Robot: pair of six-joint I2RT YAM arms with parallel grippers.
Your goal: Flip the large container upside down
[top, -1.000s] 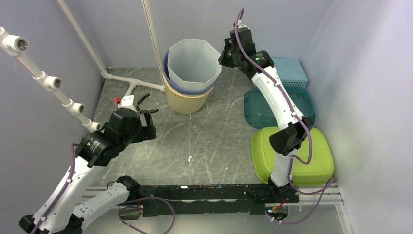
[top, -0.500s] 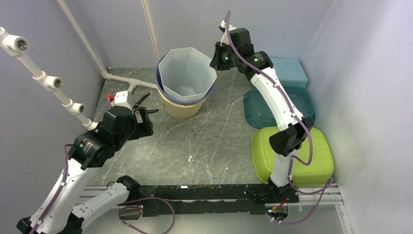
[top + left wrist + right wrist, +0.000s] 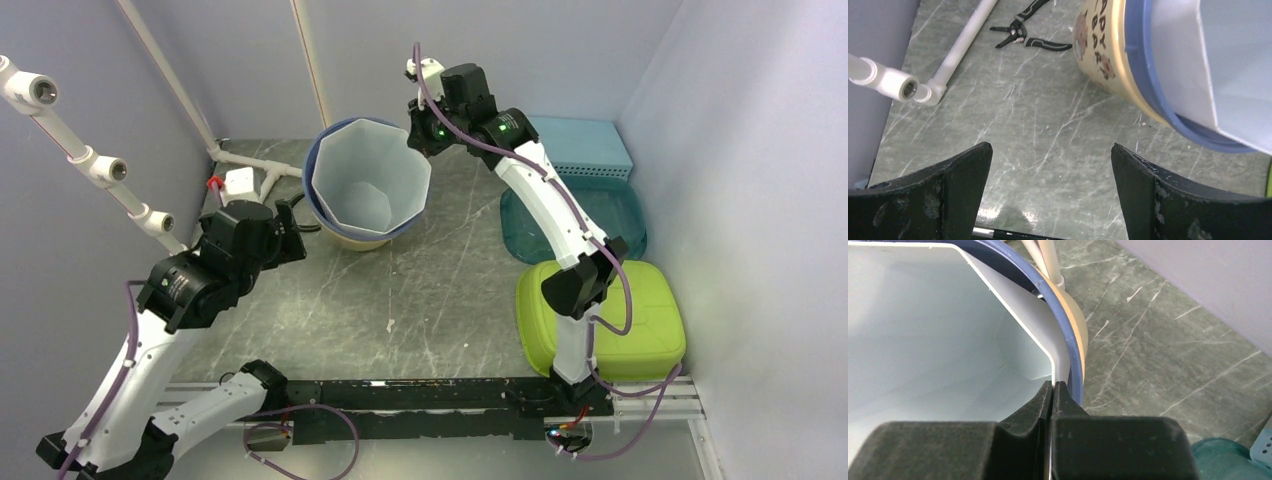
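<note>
The large container (image 3: 365,185) is a white octagonal bin nested in a tan bucket (image 3: 352,238) with a blue rim. The stack is tipped toward the left front, its mouth facing the camera. My right gripper (image 3: 424,140) is shut on the bin's right rim; in the right wrist view the fingers (image 3: 1053,386) pinch the white wall (image 3: 948,340) just inside the blue rim (image 3: 1069,347). My left gripper (image 3: 290,225) is open and empty, high over the table left of the bucket. In the left wrist view (image 3: 1050,150) the bucket (image 3: 1103,45) and bin (image 3: 1228,65) lie ahead right.
Black pliers (image 3: 1028,37) lie on the table beside a white pipe (image 3: 965,45) at the back left. A green basin (image 3: 640,310), a teal lid (image 3: 620,215) and a blue basket (image 3: 590,145) stand along the right side.
My right gripper has swung left holding the rim, tipping the bin and bucket over toward the left. My left arm has drawn back to the left.
</note>
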